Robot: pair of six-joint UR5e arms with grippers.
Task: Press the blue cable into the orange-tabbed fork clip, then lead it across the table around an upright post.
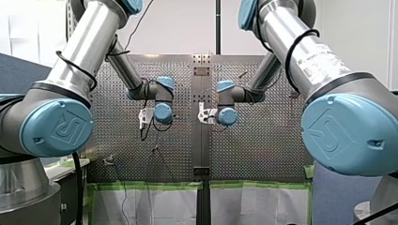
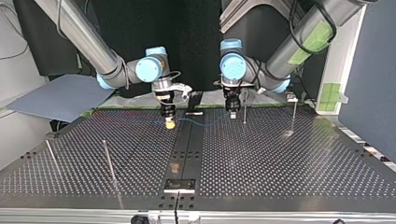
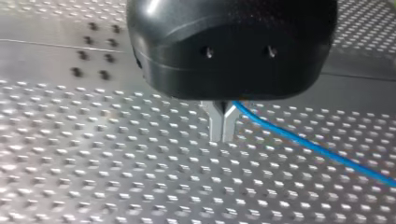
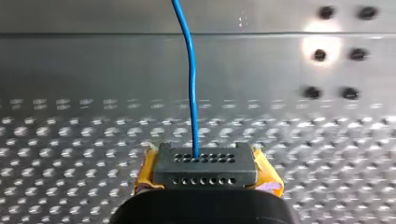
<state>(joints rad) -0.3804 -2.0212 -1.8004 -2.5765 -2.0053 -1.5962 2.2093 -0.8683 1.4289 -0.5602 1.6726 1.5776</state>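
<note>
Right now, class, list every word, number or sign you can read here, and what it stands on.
Nothing reads clearly enough to quote.
Printed line on my right arm's silver tube: too blurred to read.
Embossed emblem on each blue joint cap: a logo, no legible letters.

The perforated table [image 4: 93, 65] shines bright, with a white glare spot beside dark holes in the right wrist view. The back of the top view is very dark.

Blue cable [image 2: 200, 122] spans right gripper [image 2: 170, 123] to left gripper [image 2: 232, 115].
</note>
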